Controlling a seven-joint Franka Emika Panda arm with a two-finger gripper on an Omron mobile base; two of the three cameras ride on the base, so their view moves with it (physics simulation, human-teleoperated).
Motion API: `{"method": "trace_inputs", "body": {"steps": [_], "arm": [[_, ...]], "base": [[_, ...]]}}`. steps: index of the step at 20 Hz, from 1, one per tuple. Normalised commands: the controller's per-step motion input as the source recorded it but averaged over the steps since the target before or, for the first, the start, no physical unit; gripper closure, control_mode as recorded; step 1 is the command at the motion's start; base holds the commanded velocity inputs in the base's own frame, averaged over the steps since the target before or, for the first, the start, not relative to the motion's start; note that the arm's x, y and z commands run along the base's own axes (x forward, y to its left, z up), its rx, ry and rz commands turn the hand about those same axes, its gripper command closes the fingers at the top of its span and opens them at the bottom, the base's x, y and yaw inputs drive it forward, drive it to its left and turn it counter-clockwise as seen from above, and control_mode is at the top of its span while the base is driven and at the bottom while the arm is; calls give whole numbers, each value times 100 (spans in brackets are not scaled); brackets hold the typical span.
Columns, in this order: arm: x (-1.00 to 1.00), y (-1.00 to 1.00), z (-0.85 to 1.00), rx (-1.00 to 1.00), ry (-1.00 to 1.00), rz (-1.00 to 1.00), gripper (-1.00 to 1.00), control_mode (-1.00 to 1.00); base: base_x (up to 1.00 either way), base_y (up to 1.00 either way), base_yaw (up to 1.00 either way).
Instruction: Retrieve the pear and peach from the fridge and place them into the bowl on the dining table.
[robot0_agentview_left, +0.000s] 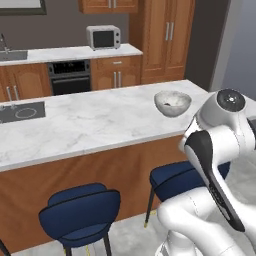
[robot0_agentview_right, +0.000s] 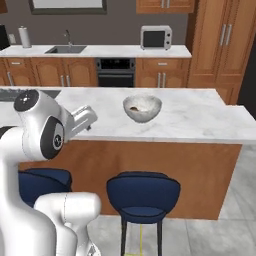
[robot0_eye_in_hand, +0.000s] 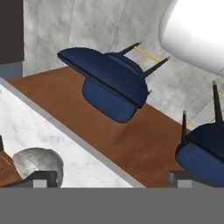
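The whitish glassy bowl (robot0_agentview_left: 172, 102) (robot0_agentview_right: 142, 108) stands on the dining table's marble top (robot0_agentview_left: 100, 125) (robot0_agentview_right: 200, 117), near its right end. A small brownish thing lies inside the bowl; I cannot tell what it is. The pear and the peach are out of view. A tall light-grey front (robot0_agentview_left: 241, 45) past the wooden cabinets looks like the fridge. My arm is folded close to the base, short of the table. In the hand view my gripper (robot0_eye_in_hand: 111, 180) is open with nothing between its fingertips (robot0_eye_in_hand: 41, 178), and the bowl (robot0_eye_in_hand: 39, 162) sits beside the left one.
Blue stools (robot0_agentview_left: 80, 215) (robot0_agentview_left: 185, 180) (robot0_agentview_right: 142, 196) stand along the table's wooden near side. A cooktop (robot0_agentview_left: 22, 112) is set into the table's left part. Behind are a counter with a microwave (robot0_agentview_left: 103, 37) (robot0_agentview_right: 156, 37), an oven (robot0_agentview_left: 70, 77) and a sink (robot0_agentview_right: 65, 49).
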Motion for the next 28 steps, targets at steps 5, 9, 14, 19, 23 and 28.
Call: {"method": "trace_inputs", "body": {"steps": [5,9,14,19,23,28], "arm": [[0,0,0,0,0,0,-100,100],[0,0,0,0,0,0,-100,100],[0,0,0,0,0,0,-100,100],[0,0,0,0,0,0,-100,100],[0,0,0,0,0,0,-100,100],[0,0,0,0,0,0,-100,100]], "base": [[-49,-62,-1],[-54,-63,-21],[-43,-60,-45],[-22,-52,-58],[-10,-48,-60],[0,-38,-56]]}}
